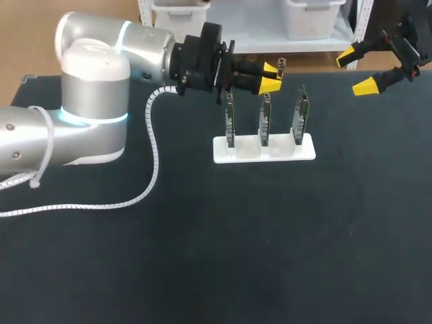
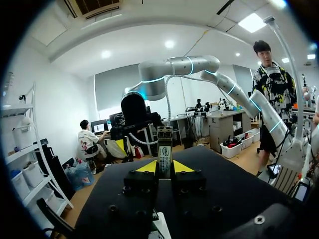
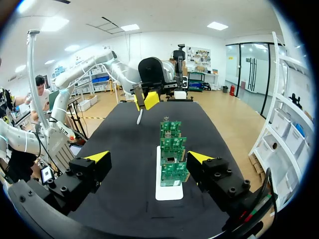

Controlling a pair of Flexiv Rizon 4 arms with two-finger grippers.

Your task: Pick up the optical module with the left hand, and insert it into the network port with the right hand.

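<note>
My left gripper (image 1: 271,75) hovers above and behind the rack, shut on the optical module (image 1: 281,65), a small metal bar sticking out past its yellow tips. In the left wrist view the module (image 2: 164,147) stands upright between the fingers (image 2: 145,167). Three green circuit boards (image 1: 266,120) with network ports stand in a white rack (image 1: 264,150). My right gripper (image 1: 358,70) hangs open at the far right of the table, apart from the rack. From the right wrist, the boards (image 3: 172,159) lie ahead between the spread fingers (image 3: 98,156), and the left gripper (image 3: 147,99) is beyond them.
A white coiled cable (image 1: 150,162) trails from my left arm across the black table (image 1: 270,256), left of the rack. The rack's white base (image 3: 167,192) sits near the table's middle.
</note>
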